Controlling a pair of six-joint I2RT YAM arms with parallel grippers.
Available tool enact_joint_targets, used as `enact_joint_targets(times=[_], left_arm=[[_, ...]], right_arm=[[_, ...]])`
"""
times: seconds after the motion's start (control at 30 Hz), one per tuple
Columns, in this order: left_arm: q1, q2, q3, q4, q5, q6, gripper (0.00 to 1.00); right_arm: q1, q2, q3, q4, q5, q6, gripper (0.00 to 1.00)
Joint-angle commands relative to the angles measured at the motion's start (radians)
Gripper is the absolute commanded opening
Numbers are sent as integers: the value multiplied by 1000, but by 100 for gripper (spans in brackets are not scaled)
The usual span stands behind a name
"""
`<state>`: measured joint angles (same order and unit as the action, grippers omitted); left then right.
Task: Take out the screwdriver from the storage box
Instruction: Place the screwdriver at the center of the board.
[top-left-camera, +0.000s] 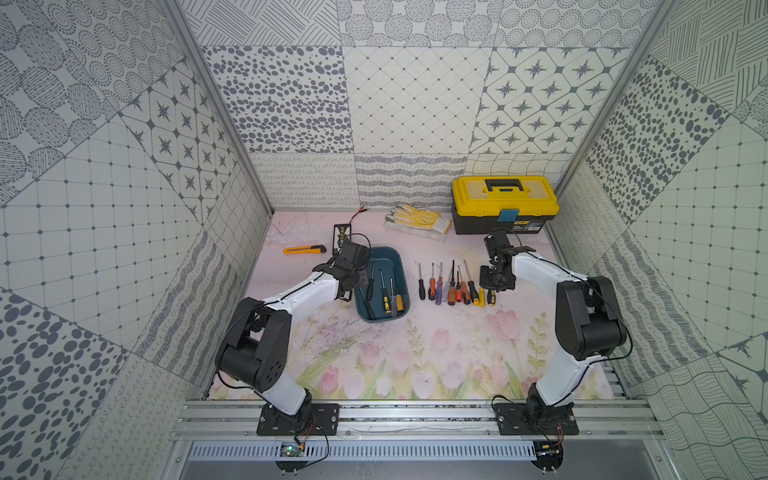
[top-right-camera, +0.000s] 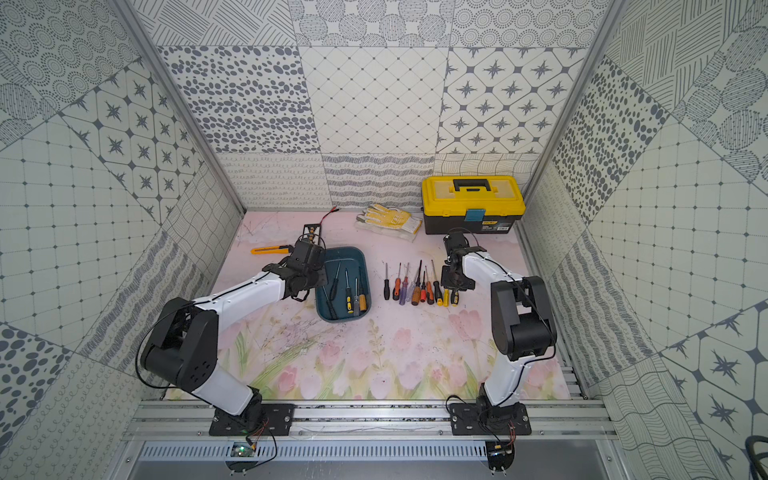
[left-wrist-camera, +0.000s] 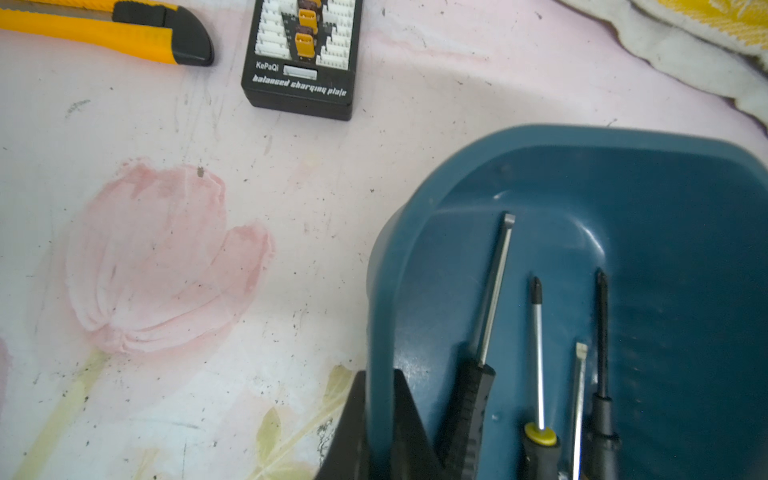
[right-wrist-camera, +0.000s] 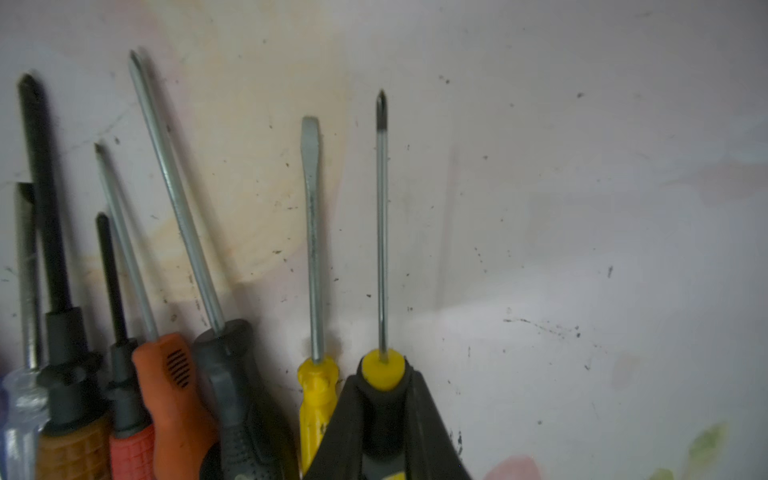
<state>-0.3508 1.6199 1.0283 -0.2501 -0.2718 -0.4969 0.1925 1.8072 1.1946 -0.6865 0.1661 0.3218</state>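
Right of the storage box (top-left-camera: 384, 259), at the end of the row (top-left-camera: 451, 291), the screwdriver (right-wrist-camera: 381, 232) was clamped in the right hand (right-wrist-camera: 384, 386), tip rearward, bare worktop (right-wrist-camera: 582, 249) beside. The box rim was pinched by the left hand (left-wrist-camera: 380, 419).

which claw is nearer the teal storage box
Left. The left claw clamps the side wall of the storage box; the right claw is at the far end of the screwdriver row, clamped on a yellow-capped screwdriver.
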Motion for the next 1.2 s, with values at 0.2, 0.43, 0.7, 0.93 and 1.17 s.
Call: enact_joint_targets(times=[0.2, 0.43, 0.7, 0.93, 1.17], left_arm=[[3, -18, 13, 37, -9, 6, 0], [3, -17, 16, 33, -15, 10, 0], [3, -13, 17, 31, -12, 9, 0], [3, -16, 17, 32, -15, 10, 0], [3, -18, 14, 31, -15, 11, 0]], right_arm=[[-2, 58, 4, 94, -66, -9, 0], [17, 92, 20, 102, -115, -3, 0], [46, 110, 32, 127, -145, 12, 0], [59, 125, 51, 124, -155, 26, 0], [59, 142, 66, 89, -126, 31, 0]])
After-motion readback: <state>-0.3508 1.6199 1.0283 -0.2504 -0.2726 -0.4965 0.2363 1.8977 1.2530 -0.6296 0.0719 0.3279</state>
